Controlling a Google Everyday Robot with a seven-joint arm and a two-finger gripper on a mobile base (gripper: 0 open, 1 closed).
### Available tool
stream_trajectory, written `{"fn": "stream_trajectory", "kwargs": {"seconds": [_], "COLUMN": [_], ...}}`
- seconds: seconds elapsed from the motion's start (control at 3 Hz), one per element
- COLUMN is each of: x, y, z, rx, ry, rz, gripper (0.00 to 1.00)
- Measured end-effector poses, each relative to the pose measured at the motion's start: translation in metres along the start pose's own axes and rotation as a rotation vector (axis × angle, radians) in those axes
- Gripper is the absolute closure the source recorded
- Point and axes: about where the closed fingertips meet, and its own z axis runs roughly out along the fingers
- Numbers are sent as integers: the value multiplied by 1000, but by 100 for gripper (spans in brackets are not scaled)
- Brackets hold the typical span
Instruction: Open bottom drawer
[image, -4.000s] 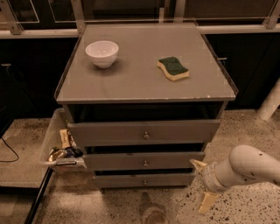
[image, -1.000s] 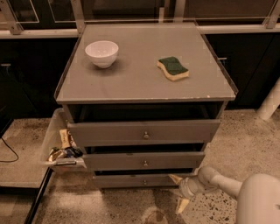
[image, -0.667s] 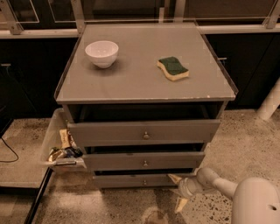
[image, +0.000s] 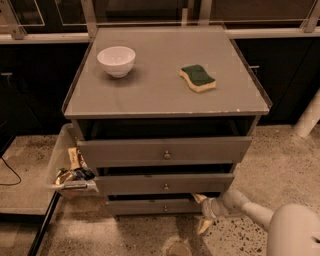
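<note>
The bottom drawer (image: 155, 206) is the lowest, narrowest grey front of the cabinet, with a small round knob (image: 165, 207) at its centre. It stands out only slightly from the cabinet. My gripper (image: 202, 214) is low by the floor at the drawer's right end, right of the knob, its cream fingers (image: 204, 225) spread above and below. The white arm (image: 260, 216) comes in from the lower right.
Two wider grey drawers (image: 164, 151) sit above, pulled out a little. On the cabinet top (image: 150, 100) are a white bowl (image: 116, 60) and a green-and-yellow sponge (image: 198, 78). A clear bin (image: 67, 165) of packets hangs at the left side. Speckled floor lies in front.
My gripper moved left from the cabinet's right corner to the bottom drawer's right end over four seconds. In the last second it has hardly moved.
</note>
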Motion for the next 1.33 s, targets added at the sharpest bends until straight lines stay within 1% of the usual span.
{"fn": "stream_trajectory", "kwargs": {"seconds": [0.33,0.67,1.0,1.33], "x": [1,17,36,50], "y": [-10,-13,-11,-16], "z": [2,17,31,37], "rx": [36,63,70,82], "ry": [32,101,159,194], "rz": [-34,-41,-13,7], "gripper": [0,0,0,0]}}
